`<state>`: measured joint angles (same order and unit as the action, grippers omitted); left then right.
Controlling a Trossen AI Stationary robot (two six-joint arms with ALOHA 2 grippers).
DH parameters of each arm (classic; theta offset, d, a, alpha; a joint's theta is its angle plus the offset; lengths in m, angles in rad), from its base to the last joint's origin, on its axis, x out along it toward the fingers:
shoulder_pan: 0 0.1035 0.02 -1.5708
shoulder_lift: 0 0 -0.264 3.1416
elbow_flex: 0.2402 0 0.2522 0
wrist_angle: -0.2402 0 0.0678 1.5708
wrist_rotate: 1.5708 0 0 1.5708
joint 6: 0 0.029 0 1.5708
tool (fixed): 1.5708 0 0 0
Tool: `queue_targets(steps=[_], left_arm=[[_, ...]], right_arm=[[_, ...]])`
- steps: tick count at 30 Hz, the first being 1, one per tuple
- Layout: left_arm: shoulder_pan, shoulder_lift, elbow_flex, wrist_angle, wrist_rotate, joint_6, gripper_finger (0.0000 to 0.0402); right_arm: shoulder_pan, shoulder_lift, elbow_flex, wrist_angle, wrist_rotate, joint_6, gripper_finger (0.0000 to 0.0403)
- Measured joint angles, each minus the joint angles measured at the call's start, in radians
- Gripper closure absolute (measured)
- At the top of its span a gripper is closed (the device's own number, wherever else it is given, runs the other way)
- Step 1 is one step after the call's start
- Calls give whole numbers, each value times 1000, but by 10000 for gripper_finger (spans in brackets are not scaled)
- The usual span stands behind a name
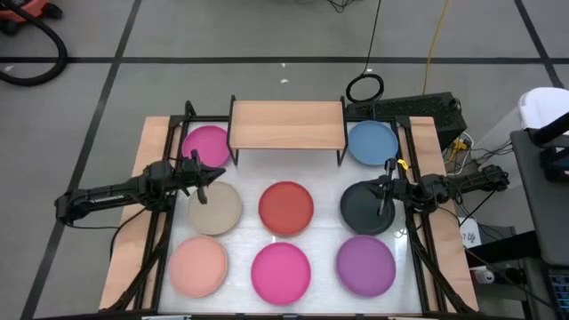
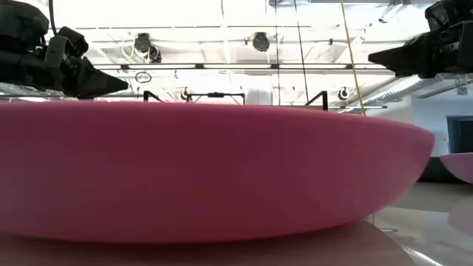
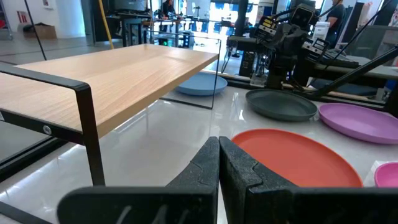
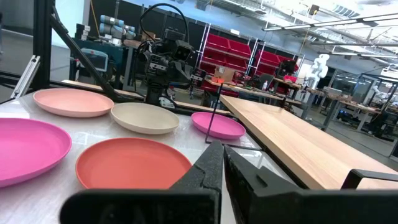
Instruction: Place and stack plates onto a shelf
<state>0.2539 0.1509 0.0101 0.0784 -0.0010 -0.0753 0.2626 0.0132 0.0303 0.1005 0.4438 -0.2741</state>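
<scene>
Grey floor (image 1: 222, 36) crossed by dark lines lay beyond the table at twelve o'clock; red shelving (image 4: 249, 62) stood behind.

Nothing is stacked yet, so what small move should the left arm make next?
Probably open the left tool, shut above the beige plate, and lower it to that plate's rim. The shelf is bare, and the right tool is shut over the black plate.

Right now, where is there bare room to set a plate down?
The light-wood shelf board on black legs is bare across its whole top. The white table shows one open strip between the shelf and the round red plate. Elsewhere plates crowd it, left jaws over the beige plate, right over the black plate.
</scene>
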Motion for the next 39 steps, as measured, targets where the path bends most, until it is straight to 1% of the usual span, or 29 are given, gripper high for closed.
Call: queue_targets(steps=[28,31,34,36,39], left_arm=[[0,0,0,0,0,0,398],[0,0,0,0,0,0,398],[0,0,0,0,0,0,398],[0,0,0,0,0,0,398],[0,0,0,0,0,0,398]], right_arm=[[0,0,0,0,0,-1,403],[0,0,0,1,0,-31,403],[0,0,0,13,5,-97,403],[0,0,0,49,16,-134,403],[0,0,0,109,31,-148,403]])
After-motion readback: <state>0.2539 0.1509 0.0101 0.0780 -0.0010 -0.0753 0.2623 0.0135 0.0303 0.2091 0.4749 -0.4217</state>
